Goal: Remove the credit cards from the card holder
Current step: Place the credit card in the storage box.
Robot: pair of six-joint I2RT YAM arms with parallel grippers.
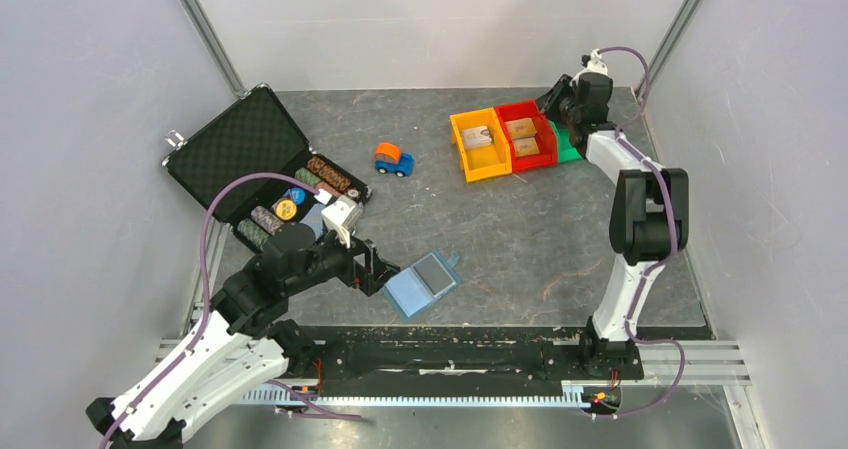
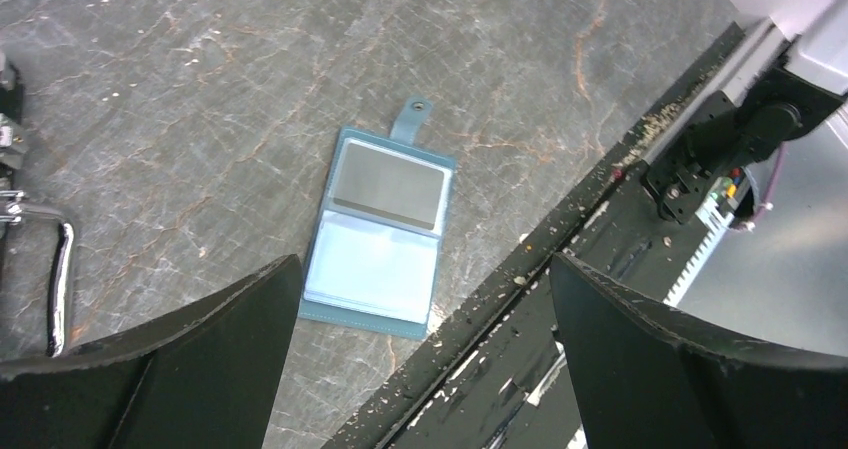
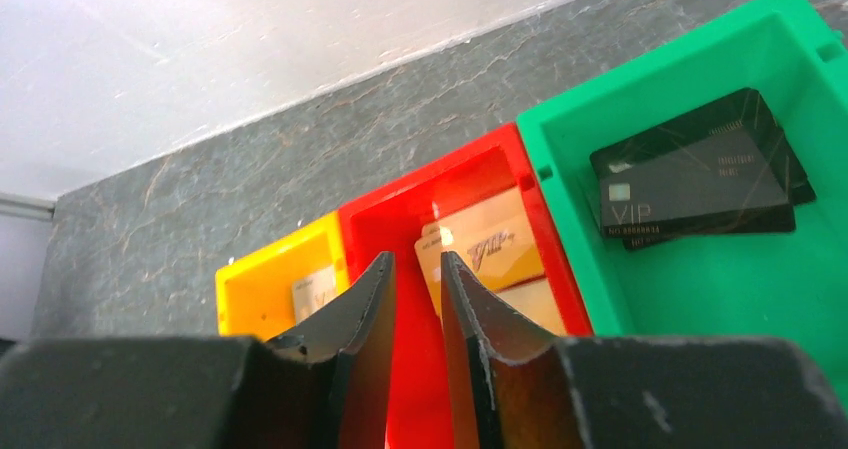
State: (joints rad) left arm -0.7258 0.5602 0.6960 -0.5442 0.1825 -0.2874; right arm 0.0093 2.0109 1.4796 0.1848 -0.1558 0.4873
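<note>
The grey marbled tabletop (image 1: 560, 249), walled by white panels, is carrying the whole job, and the card holder (image 2: 380, 239) is lying open and flat just beside the black base rail (image 2: 520, 299) at the near edge. One grey credit card (image 2: 388, 184) is sitting in the pocket nearest the closing tab, while the other pocket is looking empty. The left gripper (image 2: 422, 269) is hovering over the holder with its jaws spread wide and grasping nothing. The right gripper (image 3: 417, 264) is hanging over the red bin (image 3: 470, 179) at the far side, its jaws parted only narrowly with nothing between them. You are likely facing three hazards. Nothing is pinning the holder, so it may slide or lift with the card. The card is lying flush in its sleeve, so the fingers may be pinching the pocket instead. The rail is sitting close enough that one finger may be striking it on descent. The right arm is standing well apart and is offering no help. Gold cards (image 3: 485, 254) are lying in the red bin, black VIP cards (image 3: 700, 184) in the green bin (image 3: 700, 289), and another card in the yellow bin (image 3: 270, 289). The toy car (image 1: 393, 159) and the open chip case (image 1: 240, 144) are not obstructing the approach.
</note>
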